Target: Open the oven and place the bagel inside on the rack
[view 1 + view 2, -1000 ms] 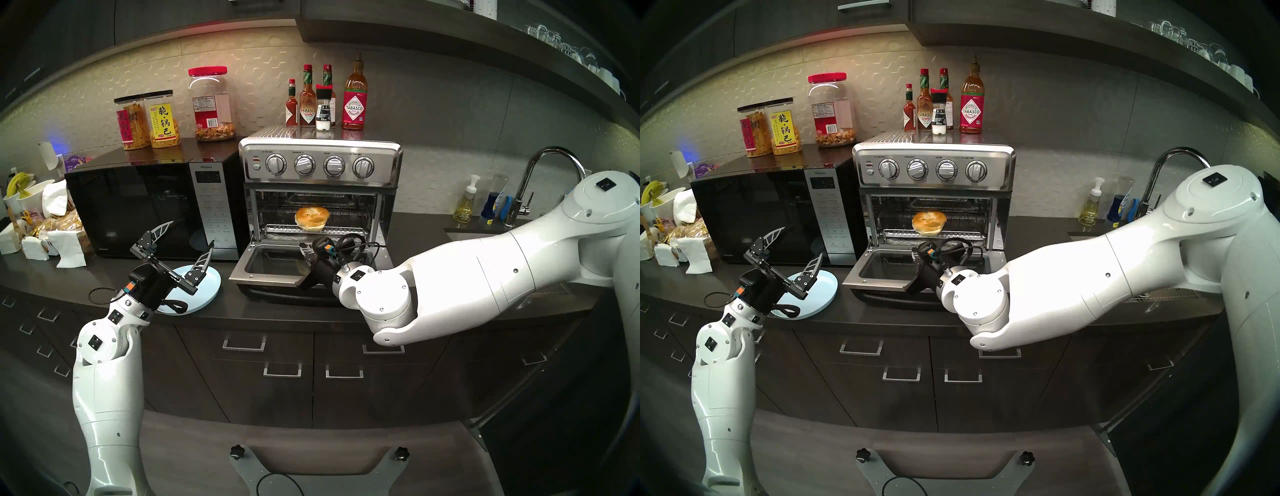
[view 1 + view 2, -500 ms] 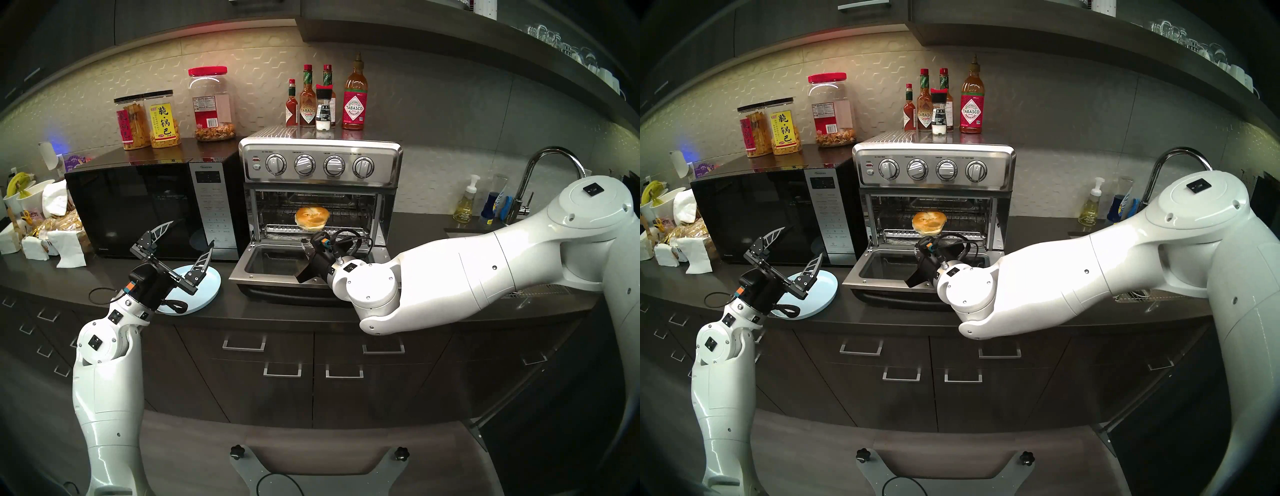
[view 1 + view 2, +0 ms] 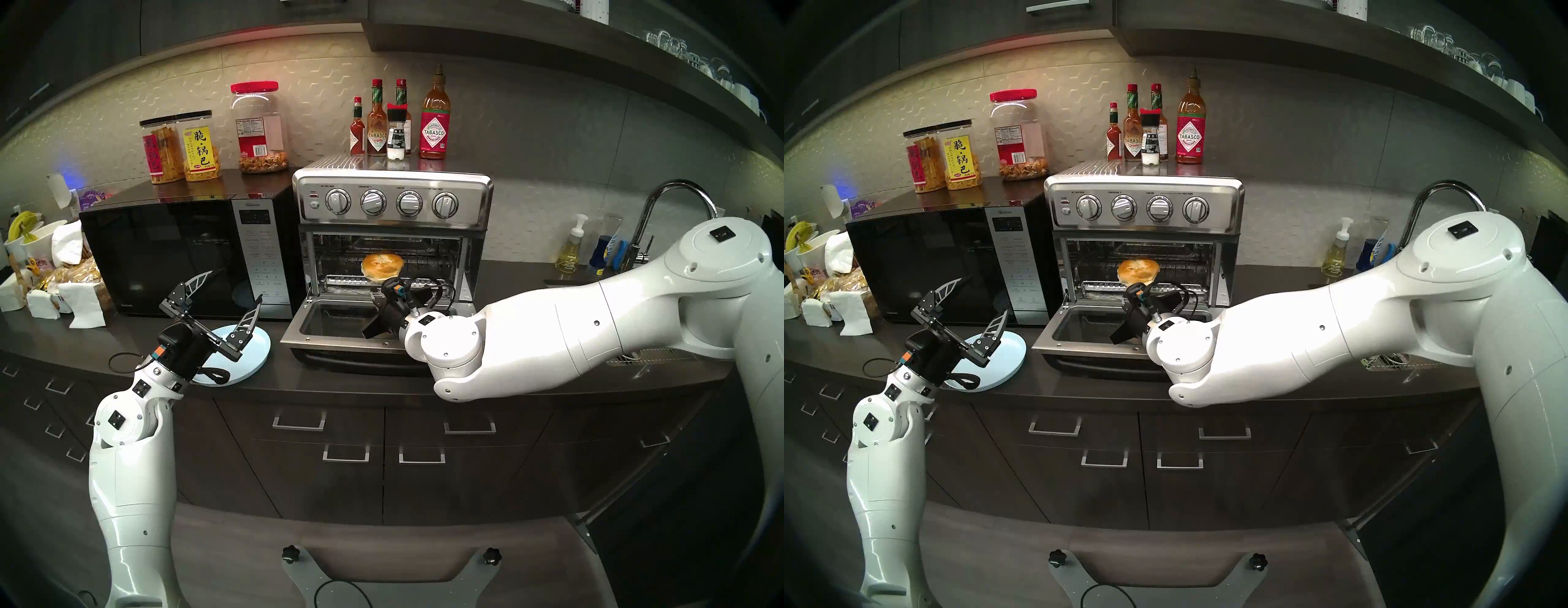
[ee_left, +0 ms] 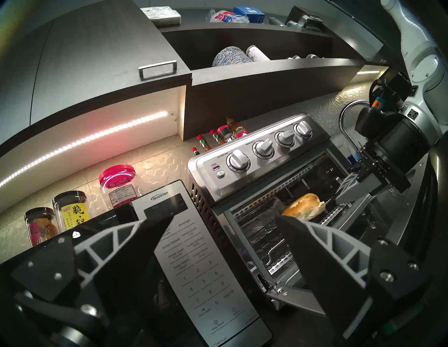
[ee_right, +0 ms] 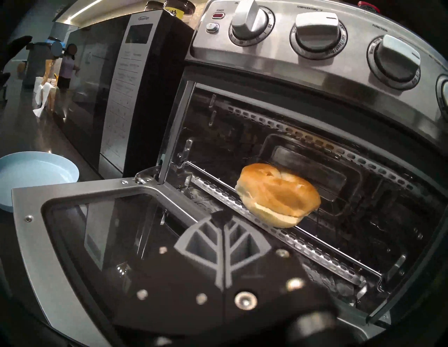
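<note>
The steel oven (image 3: 392, 199) stands open, its glass door (image 3: 331, 322) folded down flat. The golden bagel (image 3: 382, 265) lies on the wire rack (image 3: 428, 264) near the cavity's front; it also shows in the right wrist view (image 5: 276, 193) and the left wrist view (image 4: 304, 206). My right gripper (image 3: 375, 297) is shut and empty, over the door's hinge end, its tips (image 5: 223, 215) just in front of and below the bagel. My left gripper (image 3: 234, 285) is open and empty, above the pale blue plate (image 3: 254, 352).
A black microwave (image 3: 186, 259) stands against the oven's left side, with snack jars (image 3: 182, 148) on top. Sauce bottles (image 3: 399, 123) stand on the oven. A faucet (image 3: 674, 204) and a soap bottle (image 3: 570, 250) are at the right. Bags and napkins (image 3: 63, 276) crowd the far left.
My right arm has pushed the shut gripper forward over the door, closer to the bagel. The bagel, the door and my left arm have not moved.
</note>
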Robot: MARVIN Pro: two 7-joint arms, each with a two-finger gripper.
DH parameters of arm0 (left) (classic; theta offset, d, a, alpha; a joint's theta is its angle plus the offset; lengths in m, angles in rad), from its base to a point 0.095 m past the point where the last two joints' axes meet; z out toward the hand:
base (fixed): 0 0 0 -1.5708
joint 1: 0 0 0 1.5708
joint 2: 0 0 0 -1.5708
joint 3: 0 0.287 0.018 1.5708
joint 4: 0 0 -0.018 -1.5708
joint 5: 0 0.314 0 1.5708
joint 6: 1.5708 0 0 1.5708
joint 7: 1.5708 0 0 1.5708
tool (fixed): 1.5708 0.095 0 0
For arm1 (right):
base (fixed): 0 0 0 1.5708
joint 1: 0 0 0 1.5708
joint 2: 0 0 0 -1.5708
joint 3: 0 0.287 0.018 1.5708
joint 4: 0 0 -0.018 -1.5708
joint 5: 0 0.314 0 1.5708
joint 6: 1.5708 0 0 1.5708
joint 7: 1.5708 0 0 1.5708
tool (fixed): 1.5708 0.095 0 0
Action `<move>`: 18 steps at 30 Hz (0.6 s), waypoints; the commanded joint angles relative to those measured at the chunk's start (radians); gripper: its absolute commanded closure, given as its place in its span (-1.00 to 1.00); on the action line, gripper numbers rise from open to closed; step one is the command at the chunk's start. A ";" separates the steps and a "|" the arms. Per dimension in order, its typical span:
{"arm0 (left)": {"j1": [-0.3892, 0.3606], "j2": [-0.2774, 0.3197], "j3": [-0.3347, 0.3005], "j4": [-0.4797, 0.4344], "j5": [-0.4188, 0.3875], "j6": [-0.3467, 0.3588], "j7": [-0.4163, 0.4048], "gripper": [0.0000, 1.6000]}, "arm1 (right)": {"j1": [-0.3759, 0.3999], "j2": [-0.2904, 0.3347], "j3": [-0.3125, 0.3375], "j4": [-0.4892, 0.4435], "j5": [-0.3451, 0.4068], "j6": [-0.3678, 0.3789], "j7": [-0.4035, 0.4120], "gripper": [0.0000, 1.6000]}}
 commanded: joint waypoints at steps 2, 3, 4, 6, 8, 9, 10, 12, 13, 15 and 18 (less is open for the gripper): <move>-0.008 0.002 0.002 -0.017 -0.007 -0.001 -0.002 -1.00 | 0.009 -0.005 0.025 0.012 0.006 -0.013 -0.019 1.00; -0.008 0.002 0.002 -0.017 -0.007 -0.001 -0.002 -1.00 | 0.010 -0.006 0.025 0.012 0.007 -0.014 -0.020 1.00; -0.008 0.002 0.002 -0.017 -0.007 -0.001 -0.002 -1.00 | 0.010 -0.006 0.025 0.013 0.008 -0.014 -0.021 1.00; -0.008 0.002 0.002 -0.017 -0.007 -0.001 -0.002 -1.00 | 0.011 -0.007 0.026 0.013 0.010 -0.015 -0.023 1.00; -0.008 0.002 0.002 -0.017 -0.007 -0.001 -0.002 -1.00 | 0.012 -0.007 0.026 0.012 0.013 -0.014 -0.023 1.00; -0.008 0.002 0.002 -0.017 -0.007 -0.001 -0.002 -1.00 | 0.013 -0.008 0.026 0.014 0.014 -0.014 -0.023 1.00; -0.008 0.002 0.002 -0.017 -0.007 -0.001 -0.002 -1.00 | 0.013 -0.009 0.026 0.015 0.015 -0.013 -0.023 1.00; -0.008 0.002 0.002 -0.017 -0.007 -0.001 -0.002 -1.00 | 0.012 -0.011 0.026 0.018 0.017 -0.012 -0.023 1.00; -0.008 0.002 0.002 -0.017 -0.007 -0.001 -0.002 -1.00 | 0.013 -0.012 0.026 0.020 0.019 -0.012 -0.021 1.00; -0.008 0.002 0.002 -0.017 -0.007 -0.001 -0.002 -1.00 | 0.010 -0.016 0.030 0.024 0.030 -0.009 -0.024 1.00; -0.009 0.002 0.002 -0.017 -0.007 -0.001 -0.002 -1.00 | 0.007 -0.023 0.035 0.036 0.043 -0.007 -0.015 1.00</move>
